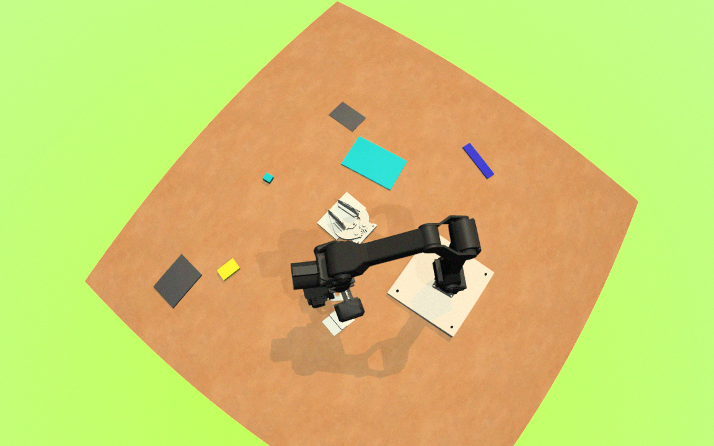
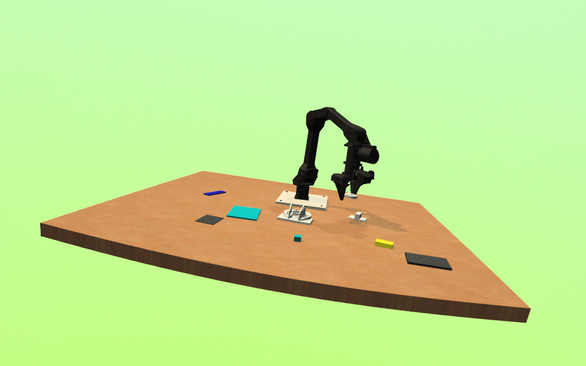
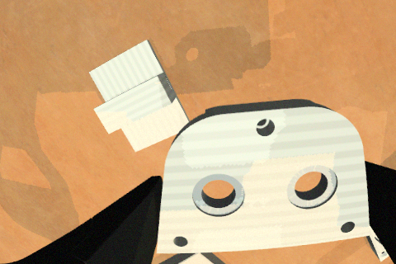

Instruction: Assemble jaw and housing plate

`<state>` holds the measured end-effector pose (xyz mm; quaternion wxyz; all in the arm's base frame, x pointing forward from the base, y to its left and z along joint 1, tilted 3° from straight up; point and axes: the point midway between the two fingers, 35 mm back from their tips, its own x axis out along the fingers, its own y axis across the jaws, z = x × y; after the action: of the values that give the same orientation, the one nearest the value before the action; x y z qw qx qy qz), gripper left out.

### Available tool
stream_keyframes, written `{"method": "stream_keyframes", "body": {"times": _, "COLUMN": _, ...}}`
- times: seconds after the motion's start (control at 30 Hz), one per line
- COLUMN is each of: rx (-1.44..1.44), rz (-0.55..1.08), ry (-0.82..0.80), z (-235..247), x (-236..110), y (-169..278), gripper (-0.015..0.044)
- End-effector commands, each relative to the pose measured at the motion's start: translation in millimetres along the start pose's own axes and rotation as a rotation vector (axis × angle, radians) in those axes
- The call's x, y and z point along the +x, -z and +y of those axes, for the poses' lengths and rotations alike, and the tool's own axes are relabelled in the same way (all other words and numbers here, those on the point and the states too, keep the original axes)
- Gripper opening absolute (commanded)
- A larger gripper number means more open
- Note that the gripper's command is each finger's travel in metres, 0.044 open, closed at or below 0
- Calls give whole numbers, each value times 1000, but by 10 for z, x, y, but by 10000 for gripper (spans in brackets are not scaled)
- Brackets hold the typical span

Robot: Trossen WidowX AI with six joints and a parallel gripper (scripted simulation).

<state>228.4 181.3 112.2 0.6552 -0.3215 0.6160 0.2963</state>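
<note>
My gripper (image 1: 338, 300) (image 2: 348, 195) (image 3: 264, 214) is shut on the white housing plate (image 2: 352, 196) (image 3: 223, 144), across its width, above the table. The plate has two large ringed holes and three small ones. In the top view the arm hides most of the plate. The white base (image 1: 346, 196) (image 2: 286, 219) lies on the table, away from the gripper. Two fin-like jaws (image 1: 348, 207) (image 2: 301, 212) stand up side by side on it. Its pins, stubs and gear teeth are too small to make out clearly.
A small white stand (image 1: 334, 323) (image 2: 357, 218) (image 3: 125, 70) with a raised block is below the gripper. A cyan panel (image 1: 374, 163) (image 2: 243, 212), a cyan cube (image 1: 268, 178) (image 2: 297, 238), a yellow block (image 1: 228, 269) (image 2: 384, 244), a blue bar (image 1: 478, 160) and two dark panels lie around.
</note>
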Motion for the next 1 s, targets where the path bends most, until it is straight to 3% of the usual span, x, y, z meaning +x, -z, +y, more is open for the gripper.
{"method": "stream_keyframes", "body": {"times": 0.0, "rx": 70, "rz": 1, "ry": -3, "z": -110, "x": -6, "y": 60, "gripper": 351}}
{"method": "stream_keyframes", "body": {"times": 0.97, "rx": 590, "rz": 3, "ry": 5, "z": -927, "x": -8, "y": 564, "gripper": 351}}
